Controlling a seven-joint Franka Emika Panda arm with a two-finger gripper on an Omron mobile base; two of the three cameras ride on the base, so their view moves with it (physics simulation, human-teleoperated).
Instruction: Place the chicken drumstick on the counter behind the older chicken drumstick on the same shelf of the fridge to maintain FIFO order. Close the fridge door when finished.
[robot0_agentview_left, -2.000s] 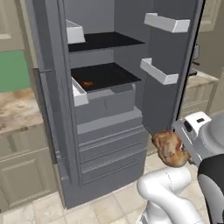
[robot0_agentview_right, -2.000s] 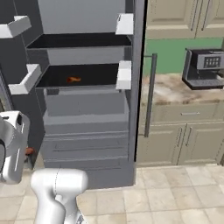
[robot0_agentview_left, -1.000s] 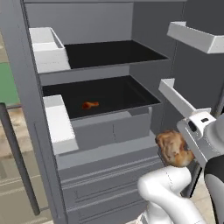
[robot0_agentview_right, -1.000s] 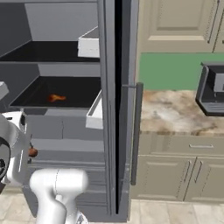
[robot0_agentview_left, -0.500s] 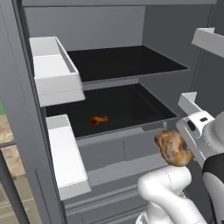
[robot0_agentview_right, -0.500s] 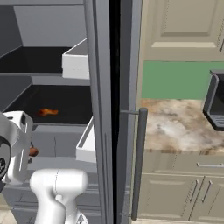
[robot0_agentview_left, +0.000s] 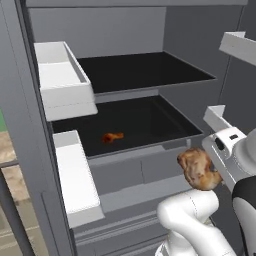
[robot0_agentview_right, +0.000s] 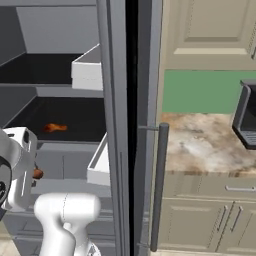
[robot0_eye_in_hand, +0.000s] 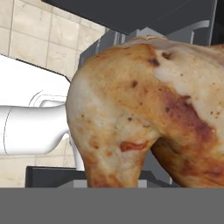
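- I see the chicken drumstick (robot0_agentview_left: 199, 169) held up in the air in front of the open fridge (robot0_agentview_left: 125, 30), below and to the right of the lower shelf's front lip, touching nothing but the hand.
- In the left base view its long axis runs roughly up and down, the rounder bulk above and a narrower end toward the lower right; in the hand view (robot0_eye_in_hand: 148, 109) it crowds the lens, so I cannot read its heading there.
- The gripper (robot0_agentview_left: 216, 167) sits at the meat's right side and carries it; the fingers are hidden behind the meat, so I judge them closed on it only from the way it hangs.
- The white arm rises from the lower right, the forearm bends back toward the camera, and the hand points left toward the fridge.
- The older chicken drumstick (robot0_agentview_left: 112, 136) lies on the shelf (robot0_agentview_left: 150, 120), left of centre, long axis left to right, well apart from the held piece; I also see it from the right base (robot0_agentview_right: 54, 128).
- White door bins (robot0_agentview_left: 62, 80) stand to the left.
- The counter (robot0_agentview_right: 200, 145) lies right of the fridge.
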